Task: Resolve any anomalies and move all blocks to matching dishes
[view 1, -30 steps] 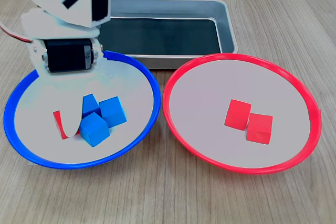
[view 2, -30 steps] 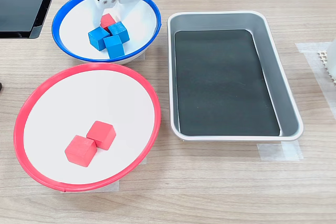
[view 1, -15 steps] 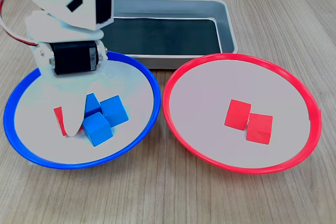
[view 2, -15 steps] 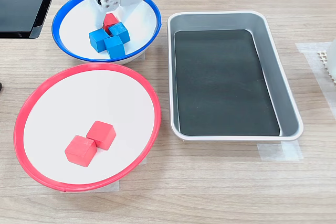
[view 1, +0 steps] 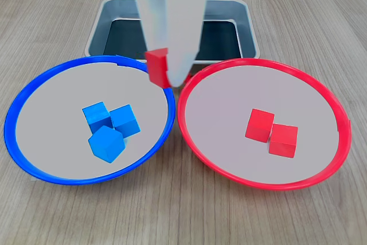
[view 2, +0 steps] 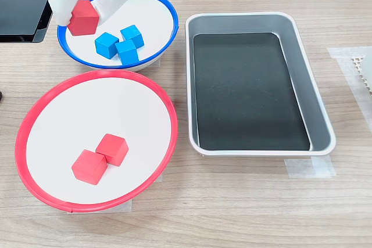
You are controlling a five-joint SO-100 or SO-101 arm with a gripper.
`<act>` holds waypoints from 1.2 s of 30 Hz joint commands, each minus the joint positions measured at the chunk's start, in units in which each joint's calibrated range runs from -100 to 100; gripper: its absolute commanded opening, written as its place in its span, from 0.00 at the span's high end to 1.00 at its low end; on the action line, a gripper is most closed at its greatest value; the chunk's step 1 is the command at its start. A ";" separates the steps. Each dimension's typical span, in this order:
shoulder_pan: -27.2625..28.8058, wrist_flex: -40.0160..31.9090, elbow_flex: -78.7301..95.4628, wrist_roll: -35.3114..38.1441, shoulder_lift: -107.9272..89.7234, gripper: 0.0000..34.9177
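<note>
Nearest in the first exterior view, the wood-grain table runs bare across the front, and just behind it sit the two dishes side by side, their rims almost touching. On the first exterior view's right, the red-rimmed dish holds two red blocks lying touching each other on its pale grey floor, right of centre. On the first exterior view's left, the blue-rimmed dish holds three blue blocks huddled together near its middle, one of them tilted up on an edge at the front. Farther back, above the gap where the two rims meet, the gripper hangs blurred and pale, its fingers clenched on a third red block that is lifted clear of both dishes. In the second exterior view the same gripper shows at the top left, grasping the red cube over the outer edge of the blue-rimmed dish, with the three blue cubes resting apart from it in the bowl. Behind the dishes in the first exterior view stands the rectangular grey metal tray with its dark bottom, partly hidden by the arm; in the second exterior view the tray lies to the right of both dishes. A black flat object sits at the second exterior view's top left corner.
</note>
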 commanded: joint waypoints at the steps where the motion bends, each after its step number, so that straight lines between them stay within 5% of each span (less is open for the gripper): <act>1: -5.66 -0.48 4.96 -4.20 -4.47 0.99; 9: -7.83 -11.13 16.70 -6.59 -1.14 0.91; 15: -6.79 -17.40 19.16 -5.76 0.91 0.65; 20: -7.26 -21.03 22.07 -6.54 -1.48 0.53; 24: -7.35 -27.47 30.99 -8.84 -10.95 0.68; 25: -7.26 -29.54 33.73 -9.38 -13.42 0.76; 26: -7.07 -33.25 38.28 -10.31 -17.35 0.99; 32: -5.47 -54.71 75.69 -14.60 -47.28 1.00; 36: -3.12 -58.92 102.46 -16.17 -73.81 1.00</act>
